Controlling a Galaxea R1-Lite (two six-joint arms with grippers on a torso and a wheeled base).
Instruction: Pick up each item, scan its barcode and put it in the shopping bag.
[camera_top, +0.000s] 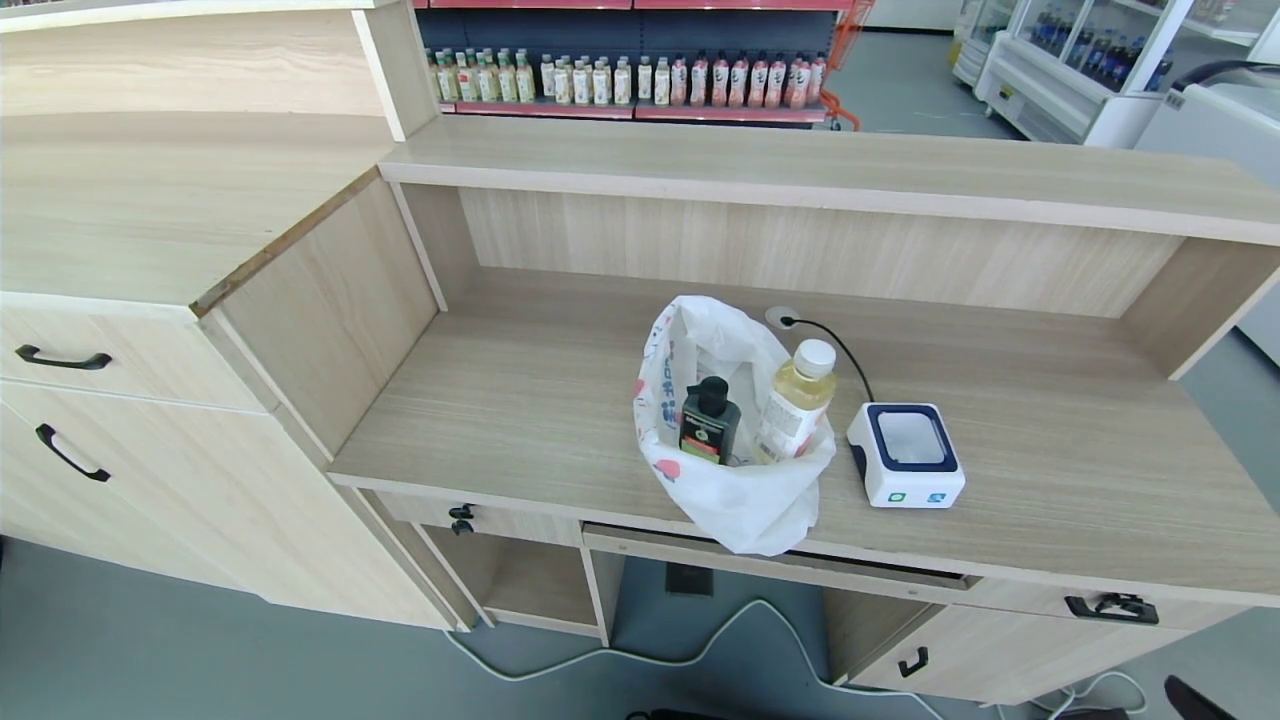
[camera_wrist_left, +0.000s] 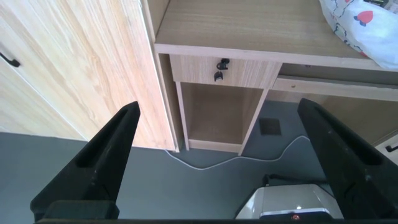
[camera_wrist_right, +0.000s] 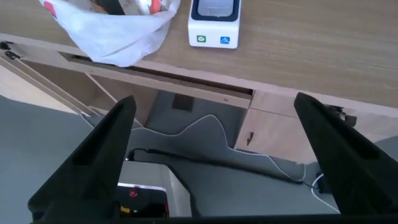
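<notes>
Wooden counter (camera_top: 1050, 500); black-handled drawers (camera_top: 130, 365) at left; bottled drinks (camera_top: 630, 80) shelved behind; seemingly glass-door coolers (camera_top: 1075, 60) beyond.

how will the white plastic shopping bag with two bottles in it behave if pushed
Probably floppy: the white plastic shopping bag is thin, crumpled film, so it would buckle rather than slide. The dark black-capped bottle and pale yellow white-capped bottle stand inside, so they might tip. Its bottom overhangs the wooden counter edge, so it could slip off.
</notes>
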